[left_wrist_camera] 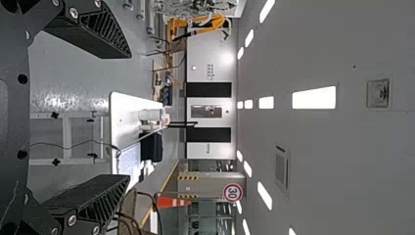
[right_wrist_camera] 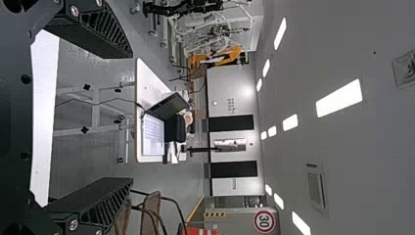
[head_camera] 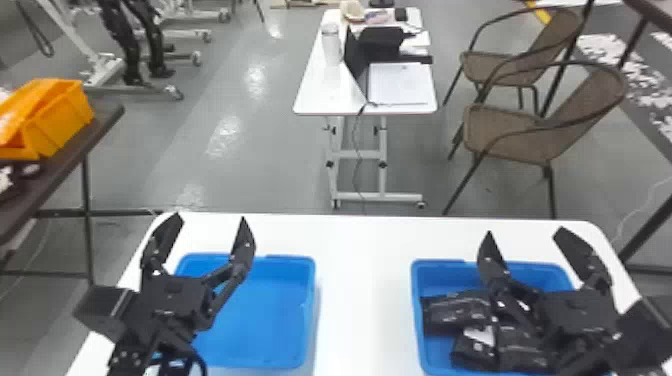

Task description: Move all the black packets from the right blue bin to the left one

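Step in hand: judged to be the start, ahead of the first grasp. The black packets [head_camera: 456,311] lie heaped in the near part of the right blue bin [head_camera: 419,320], partly hidden by the right arm; count uncertain. Transfer to the left blue bin [head_camera: 255,320] appears not yet begun. Both bins sit on the white worktop [head_camera: 362,295], well apart.

Right pincer [head_camera: 525,231]: spread wide, nothing between its fingers, over the right bin and aimed forward. Left pincer [head_camera: 210,217]: likewise open and unloaded, high over the left bin.

Next move, as judged: tip the right pincer downward, draw it back over the heap, lower it and close on one packet. The packet at the heap's left side looks the most accessible. Then lift past the rim and carry left. Risk: packets overlap, so a deep grip may catch two or drag a neighbour.
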